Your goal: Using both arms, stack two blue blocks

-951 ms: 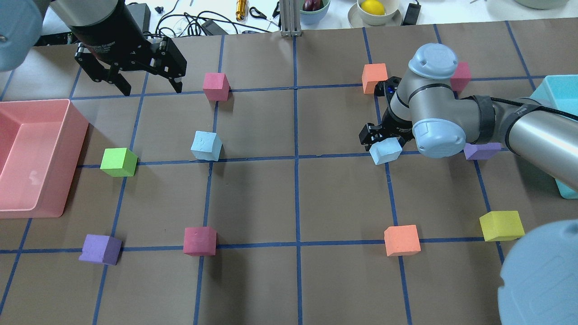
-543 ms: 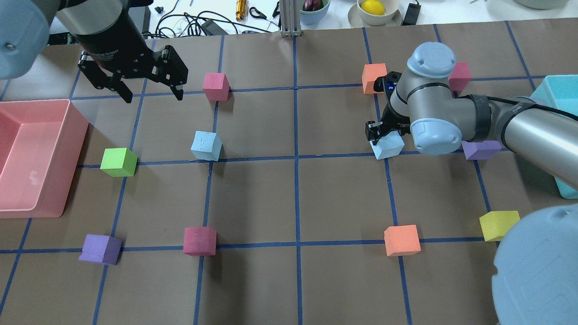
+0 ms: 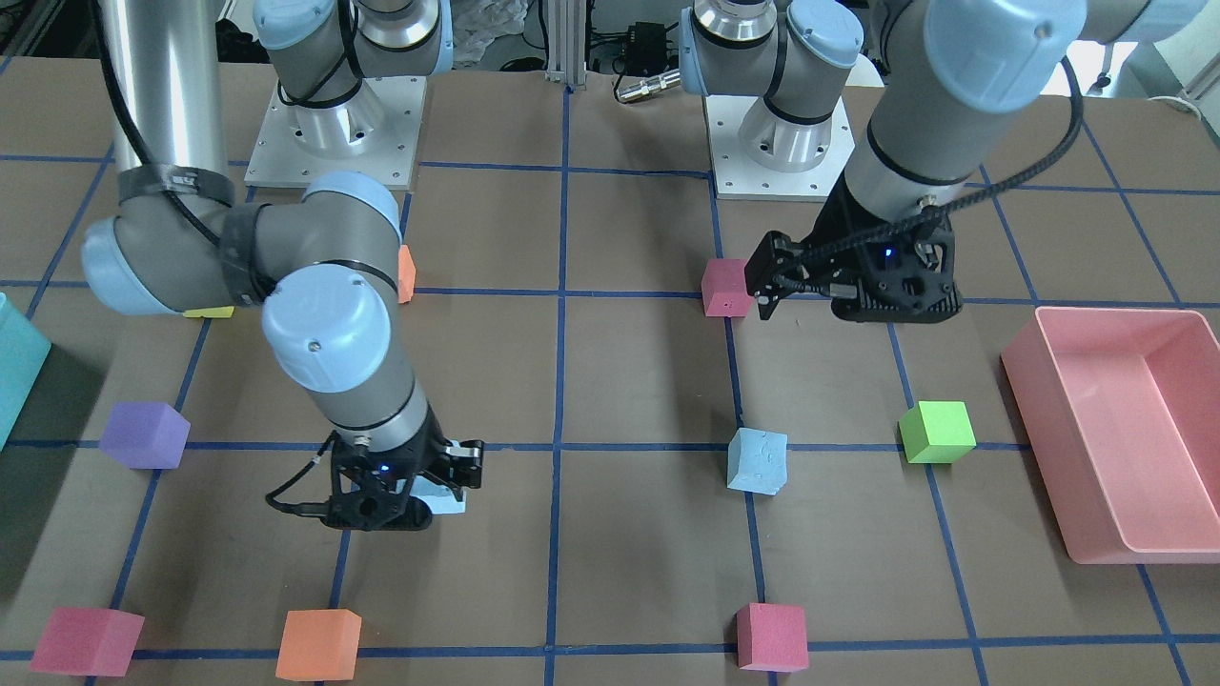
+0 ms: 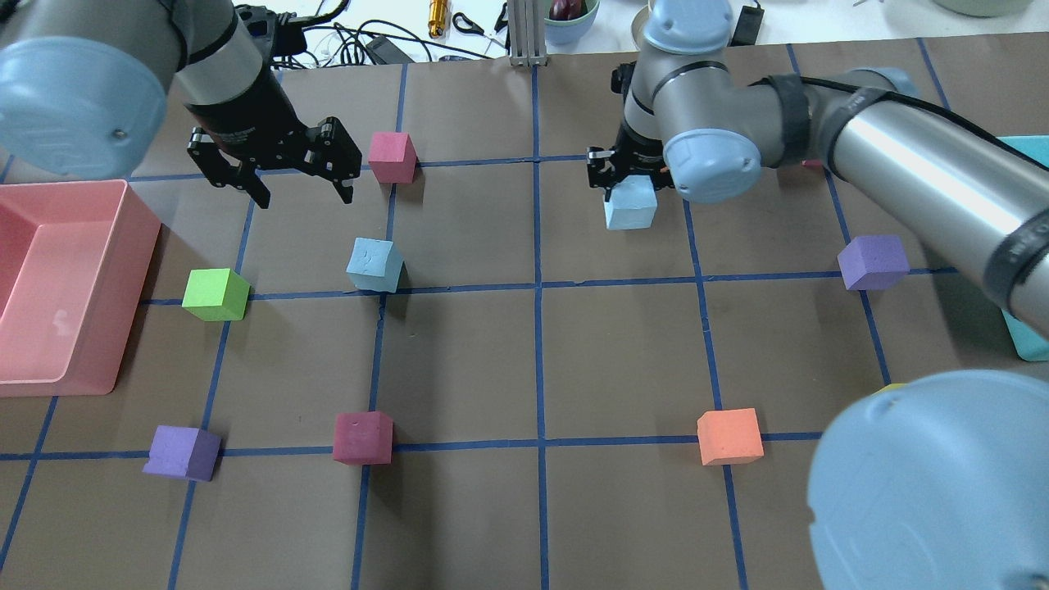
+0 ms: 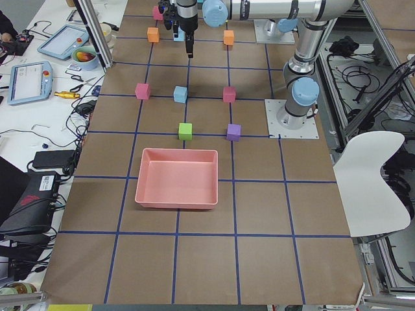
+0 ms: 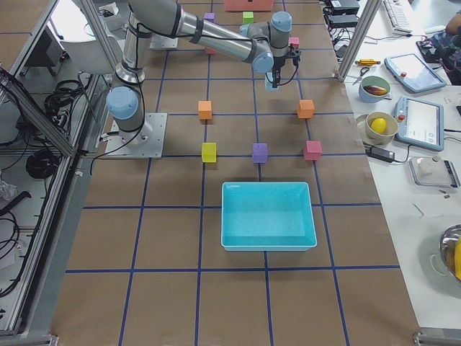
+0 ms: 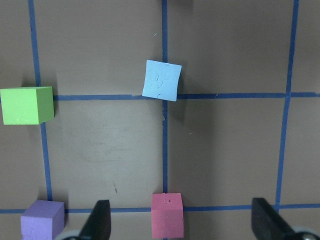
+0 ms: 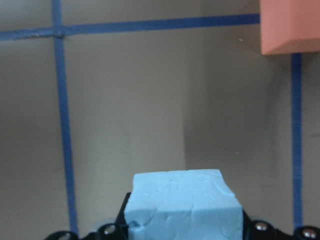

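Observation:
One pale blue block sits on the table left of centre; it also shows in the left wrist view and the front view. My left gripper is open and empty, above the table, behind and a little left of that block, apart from it. My right gripper is shut on the second blue block and holds it off the table, right of the centre line. The right wrist view shows this block between the jaws with bare table below.
A pink bin stands at the left edge and a teal bin at the right. Loose cubes lie around: pink beside my left gripper, green, dark pink, purple, orange, purple.
My right gripper has lifted the blue block off the table and carried it left and toward the far side. My left gripper has moved down, still open.

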Available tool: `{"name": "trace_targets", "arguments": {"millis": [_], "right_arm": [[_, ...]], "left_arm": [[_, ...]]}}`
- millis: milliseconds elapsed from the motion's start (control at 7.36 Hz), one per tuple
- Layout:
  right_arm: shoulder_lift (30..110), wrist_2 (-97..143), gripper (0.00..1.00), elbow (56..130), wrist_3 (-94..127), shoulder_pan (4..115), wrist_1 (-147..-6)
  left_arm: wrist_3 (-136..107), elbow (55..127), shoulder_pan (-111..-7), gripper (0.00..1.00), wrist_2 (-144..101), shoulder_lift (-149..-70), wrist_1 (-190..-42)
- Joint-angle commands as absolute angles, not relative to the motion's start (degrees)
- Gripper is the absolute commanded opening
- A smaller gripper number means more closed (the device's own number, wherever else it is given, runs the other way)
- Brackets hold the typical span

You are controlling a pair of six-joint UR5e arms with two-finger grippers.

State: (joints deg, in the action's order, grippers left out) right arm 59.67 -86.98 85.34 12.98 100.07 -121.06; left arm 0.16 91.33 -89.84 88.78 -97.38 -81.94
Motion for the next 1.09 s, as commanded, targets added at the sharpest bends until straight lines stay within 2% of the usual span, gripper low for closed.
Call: {"name": "trace_targets", "arguments": {"millis": [0, 679, 815, 951], "right_arm": [[51.6, -86.9, 0.0, 76.8, 22.8, 105.5, -120.3], [49.1, -86.9, 0.0, 76.8, 24.9, 108.6, -119.9], [49.0, -87.0, 0.61, 77.0, 24.9, 108.6, -120.1], [49.3, -87.8, 1.0, 77.3, 23.8, 108.4, -120.2]], "left_arm": [[2.0, 96.8, -89.8, 1.0, 88.9, -101.6, -72.2], [5.8, 99.9, -89.6, 1.0, 89.3, -109.3, -62.4], [6.2, 99.9, -89.6, 1.0, 89.3, -111.3, -59.2], [6.2, 99.9, -89.6, 1.0, 89.3, -113.2, -57.8]]}}
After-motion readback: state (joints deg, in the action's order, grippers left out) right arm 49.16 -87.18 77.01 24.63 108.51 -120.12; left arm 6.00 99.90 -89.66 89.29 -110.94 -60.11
